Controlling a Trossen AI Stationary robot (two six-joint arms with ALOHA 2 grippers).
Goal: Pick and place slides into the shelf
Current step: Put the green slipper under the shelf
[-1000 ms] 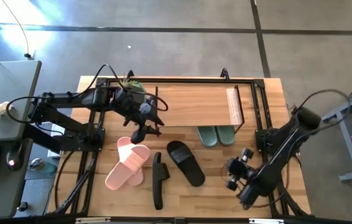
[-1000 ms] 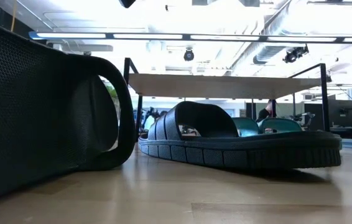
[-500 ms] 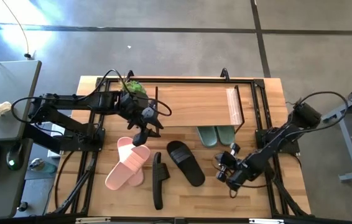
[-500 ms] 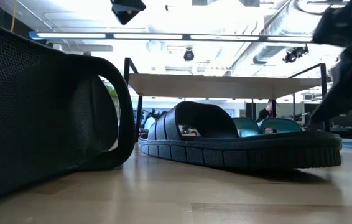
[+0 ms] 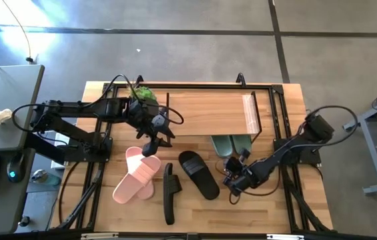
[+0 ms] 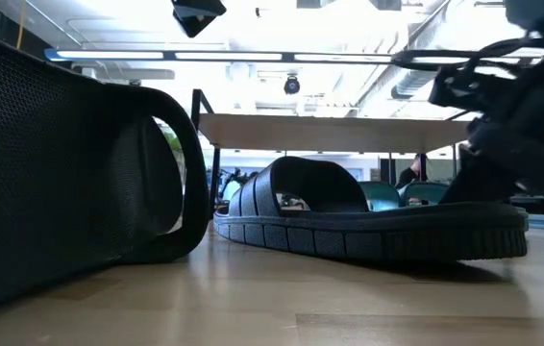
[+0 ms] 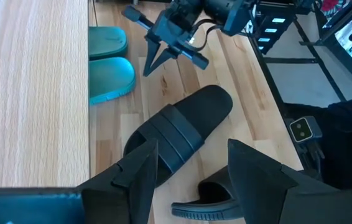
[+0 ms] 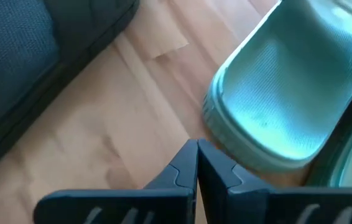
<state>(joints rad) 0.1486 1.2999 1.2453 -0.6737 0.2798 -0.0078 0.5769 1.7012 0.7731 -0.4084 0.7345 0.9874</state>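
Two sage green slides (image 5: 232, 145) are already tucked under the shelf (image 5: 208, 113), heels protruding at its front edge. Four are judged still to be placed: the pink pair (image 5: 137, 175), one overlapping the other, a black slide lying flat (image 5: 198, 174) and a black slide tipped on its edge (image 5: 169, 192), all on the open surface (image 5: 195, 213) in front of the shelf.

The right tool (image 5: 233, 172) is lowered between the flat black slide and the green heels, its fingers pressed together with nothing between them, the tips just beside a green heel. The left tool (image 5: 154, 141) is held above the pink pair, near the shelf's front edge; its fingers are spread apart and empty.
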